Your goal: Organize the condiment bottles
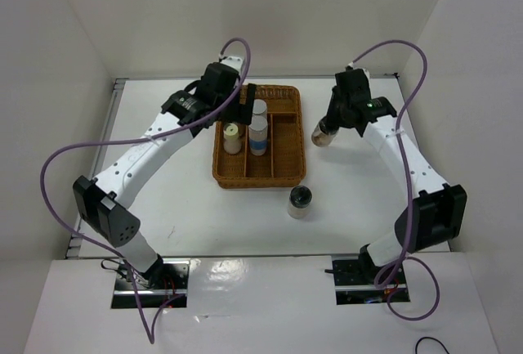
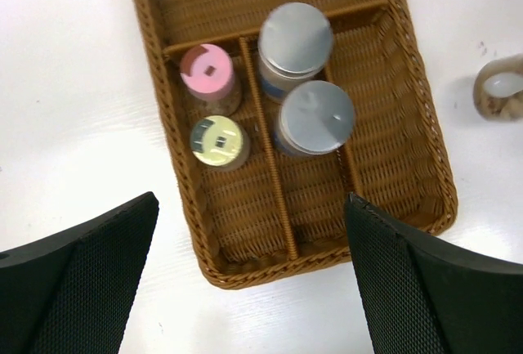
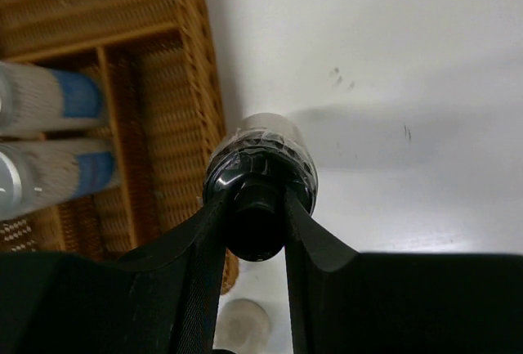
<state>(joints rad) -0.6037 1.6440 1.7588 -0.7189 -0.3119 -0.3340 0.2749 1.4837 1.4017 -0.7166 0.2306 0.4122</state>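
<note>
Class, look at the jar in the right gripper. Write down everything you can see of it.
The black-lidded jar is small and round, with a clear body, brownish contents and a glossy black lid. The right gripper is closed on the lid, one finger each side. The jar is just right of the wicker tray, outside it. It is lifted off the table.

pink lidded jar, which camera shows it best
Left wrist view: the pink-lidded jar stands unobstructed in the left lane of the wicker tray. Top external hides it under the left gripper; right wrist doesn't show it.
</note>
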